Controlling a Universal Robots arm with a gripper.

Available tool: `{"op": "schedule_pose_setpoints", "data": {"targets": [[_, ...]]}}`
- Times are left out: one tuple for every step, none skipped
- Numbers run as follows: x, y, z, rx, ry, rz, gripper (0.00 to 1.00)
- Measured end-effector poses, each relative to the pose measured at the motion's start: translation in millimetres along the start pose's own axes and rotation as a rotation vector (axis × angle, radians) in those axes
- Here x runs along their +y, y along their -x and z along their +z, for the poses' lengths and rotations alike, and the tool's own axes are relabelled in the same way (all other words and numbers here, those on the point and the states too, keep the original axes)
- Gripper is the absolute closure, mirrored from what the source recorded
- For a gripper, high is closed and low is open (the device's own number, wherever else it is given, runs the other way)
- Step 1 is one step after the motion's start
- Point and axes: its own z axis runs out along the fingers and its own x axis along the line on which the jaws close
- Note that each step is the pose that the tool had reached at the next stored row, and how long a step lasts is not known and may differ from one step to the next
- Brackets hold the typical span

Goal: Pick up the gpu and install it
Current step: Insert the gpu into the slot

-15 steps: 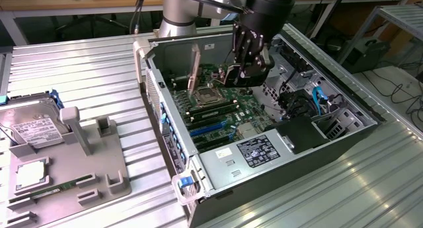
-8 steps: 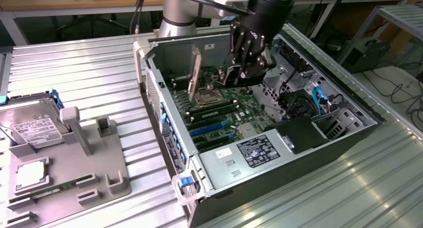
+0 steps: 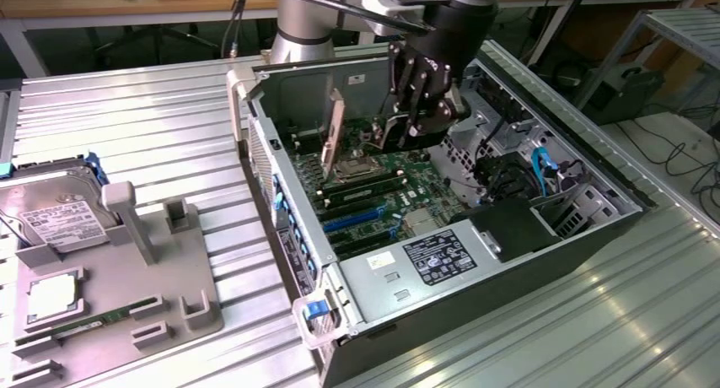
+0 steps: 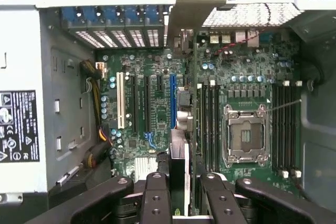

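Fingers (image 4: 177,192) clamped on the gpu (image 4: 178,166), apparently held edge-down over the motherboard (image 4: 157,103) slots

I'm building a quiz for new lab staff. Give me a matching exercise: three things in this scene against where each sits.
1. silver boxy hard drive with white label
2. thin green gpu card
3. square metal processor socket

A. empty, on the green motherboard
B. held edge-on between the jaws
C. on the grey plastic holder

Pairs: 1-C, 2-B, 3-A
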Motion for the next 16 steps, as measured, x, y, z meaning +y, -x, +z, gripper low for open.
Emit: {"op": "schedule_pose_setpoints", "data": {"targets": [[-0.1,0.0,0.8,0.001,0.0002,-0.019,0.73],[-0.1,0.0,1.5,0.0018,0.0004,-0.035,0.73],[-0.2,0.0,2.2,0.0029,0.0007,-0.056,0.73],[-0.2,0.0,2.8,0.0038,0.0009,-0.073,0.73],[-0.2,0.0,3.3,0.0048,0.0011,-0.092,0.73],[-0.2,0.0,3.4,0.0053,0.0013,-0.102,0.73],[-0.2,0.0,3.4,0.0053,0.0013,-0.102,0.73],[-0.2,0.0,3.4,0.0054,0.0013,-0.103,0.73],[-0.2,0.0,3.4,0.0054,0.0013,-0.103,0.73],[-0.2,0.0,3.5,0.0053,0.0012,-0.103,0.73],[-0.3,0.0,3.5,0.0053,0.0012,-0.103,0.73],[-0.3,0.1,3.7,0.0055,0.0013,-0.108,0.73],[-0.4,0.1,4.4,0.0061,0.0014,-0.122,0.73],[-0.4,0.1,5.6,0.007,0.0017,-0.137,0.73],[-0.5,0.1,7.1,0.0079,0.0019,-0.153,0.73],[-0.6,0.1,8.8,0.0089,0.0021,-0.173,0.73]]}}
